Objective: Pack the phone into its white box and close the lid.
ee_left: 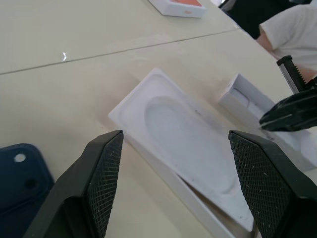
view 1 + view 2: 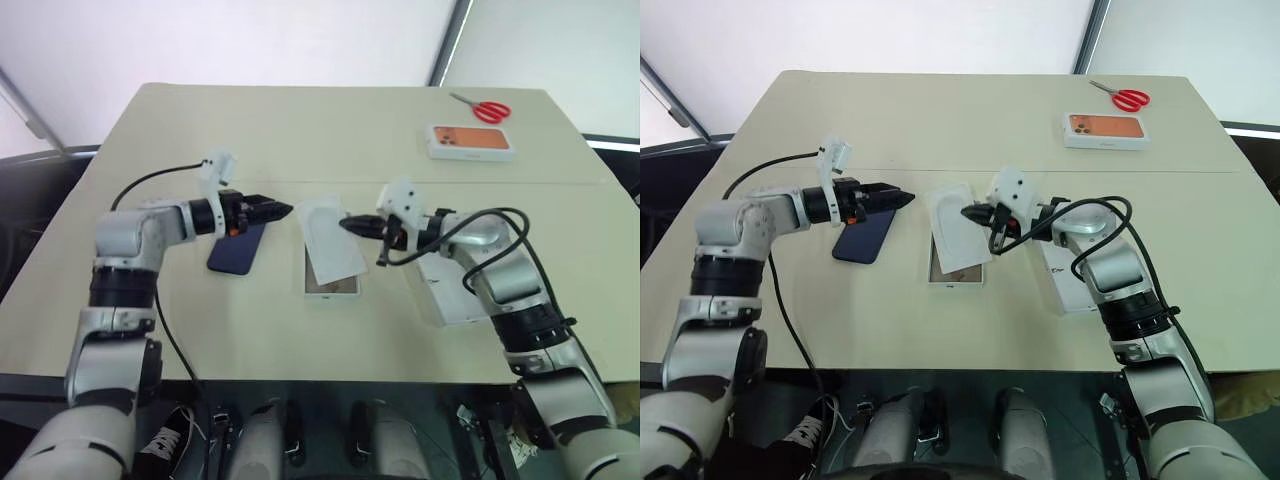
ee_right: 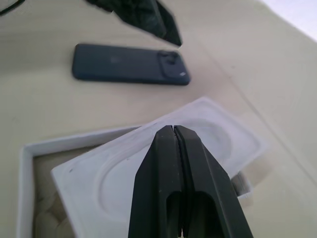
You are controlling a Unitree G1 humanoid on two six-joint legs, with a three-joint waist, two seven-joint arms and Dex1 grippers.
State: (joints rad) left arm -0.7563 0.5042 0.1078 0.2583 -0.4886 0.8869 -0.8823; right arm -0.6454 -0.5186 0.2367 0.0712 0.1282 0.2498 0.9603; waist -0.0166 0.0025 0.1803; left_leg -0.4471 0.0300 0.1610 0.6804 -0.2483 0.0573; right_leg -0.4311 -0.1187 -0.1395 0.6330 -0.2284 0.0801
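Both grippers we observe empty: left gripper [image 2: 283,211] spread wide beside the phone [image 2: 236,250]; right gripper [image 2: 347,225] closed above the insert [image 2: 333,239].

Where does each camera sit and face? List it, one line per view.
Head pair: high, looking down at the table; both arms show.
Left wrist: behind the open left tool, facing the insert.
Right wrist: behind the shut right tool, facing the phone.
Both wrist views share the insert.
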